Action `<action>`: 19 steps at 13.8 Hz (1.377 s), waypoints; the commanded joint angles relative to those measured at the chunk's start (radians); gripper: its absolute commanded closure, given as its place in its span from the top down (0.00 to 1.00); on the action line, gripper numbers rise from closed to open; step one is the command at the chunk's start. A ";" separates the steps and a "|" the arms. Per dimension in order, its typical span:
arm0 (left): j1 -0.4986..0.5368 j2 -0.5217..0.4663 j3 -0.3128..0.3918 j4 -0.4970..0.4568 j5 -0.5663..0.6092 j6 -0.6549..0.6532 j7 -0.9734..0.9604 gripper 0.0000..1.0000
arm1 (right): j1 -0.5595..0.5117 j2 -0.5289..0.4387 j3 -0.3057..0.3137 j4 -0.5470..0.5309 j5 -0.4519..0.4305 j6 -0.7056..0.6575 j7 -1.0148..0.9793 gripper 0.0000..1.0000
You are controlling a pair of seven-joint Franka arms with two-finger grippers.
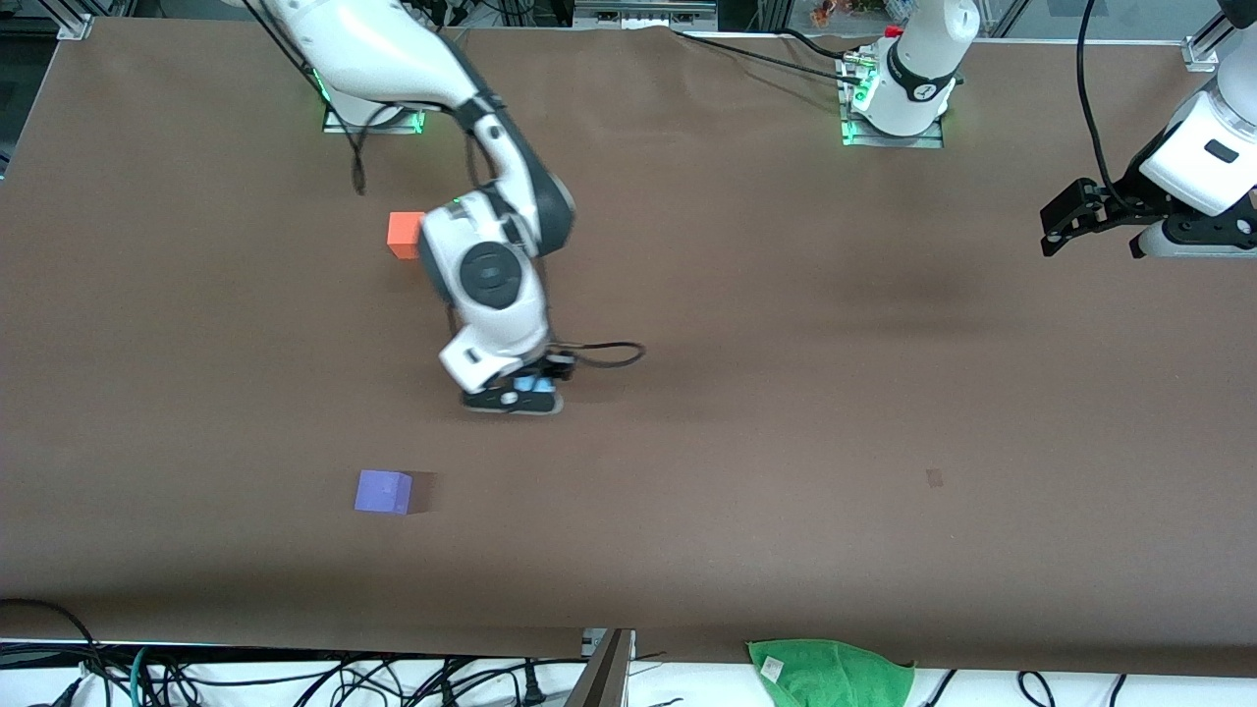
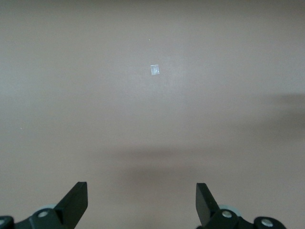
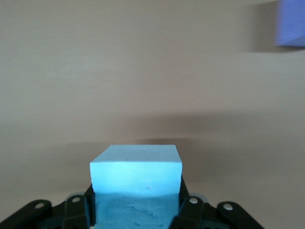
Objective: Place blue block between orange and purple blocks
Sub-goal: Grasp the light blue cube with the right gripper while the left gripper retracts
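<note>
From the high front camera, you saw the right gripper (image 1: 518,393) low at the table's middle, clenched on the small sky-blue matte cube (image 1: 531,384), which sat mostly hidden under the wrist. The bright orange-red matte cube (image 1: 404,235) lay farther from the camera, the violet-purple matte cube (image 1: 383,491) nearer, both toward the right arm's end and well apart, so a gap waited between them. The left gripper (image 1: 1065,224) waited over its own end of the brown table (image 1: 786,393).

In the left wrist view, you saw its fingers (image 2: 76,202) spread wide over bare tabletop, holding nothing.

In the right wrist view, the blue cube (image 3: 137,179) sat squarely between the jaws, a grip that looked firm enough to carry; the purple cube (image 3: 290,24) showed at the frame's edge.
</note>
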 commanded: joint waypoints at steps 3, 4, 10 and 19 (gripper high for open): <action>-0.011 0.014 -0.015 0.038 0.018 -0.025 -0.027 1.00 | -0.068 -0.235 -0.062 -0.418 0.004 0.136 -0.210 0.10; -0.011 0.014 -0.015 0.038 0.017 -0.025 -0.028 1.00 | -0.080 -0.258 -0.073 -0.483 0.005 0.181 -0.242 0.10; -0.011 0.014 -0.015 0.038 0.018 -0.031 -0.028 1.00 | -0.108 -0.284 -0.079 -0.690 0.005 0.428 -0.294 0.12; -0.011 0.014 -0.015 0.039 0.018 -0.036 -0.028 1.00 | -0.145 -0.241 -0.078 -0.690 0.005 0.466 -0.299 0.41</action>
